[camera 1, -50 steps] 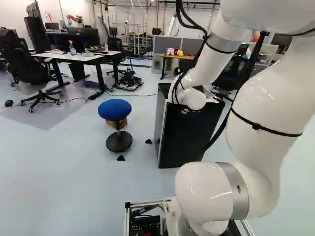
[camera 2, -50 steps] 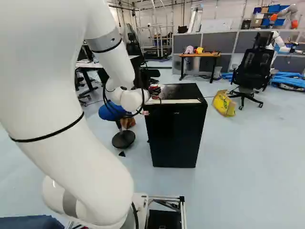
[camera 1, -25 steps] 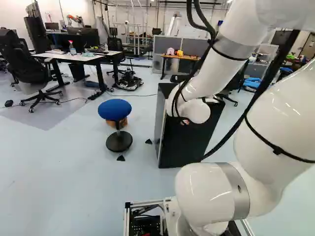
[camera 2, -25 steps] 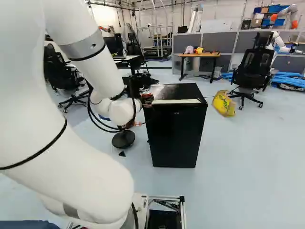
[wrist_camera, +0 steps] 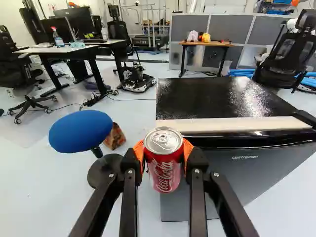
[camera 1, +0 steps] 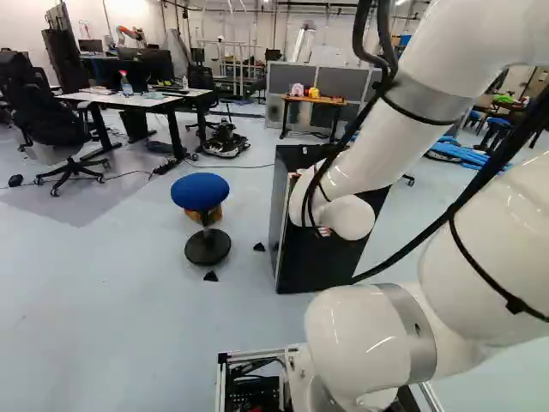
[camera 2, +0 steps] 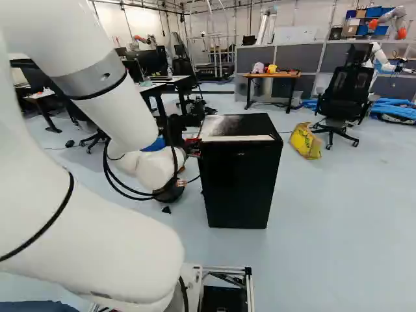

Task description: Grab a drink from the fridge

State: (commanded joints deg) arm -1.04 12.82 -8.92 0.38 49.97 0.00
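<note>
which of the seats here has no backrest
The blue stool beside the fridge: it has only a round seat on a single post, while the black office chairs have backs.

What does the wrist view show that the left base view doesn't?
Only the wrist view shows the tool closed on a red can, one orange pad on each side. Only the left base view shows the robot's own arm and part of the base. Both show the fridge, the blue stool and the desk with its spray bottle.
</note>
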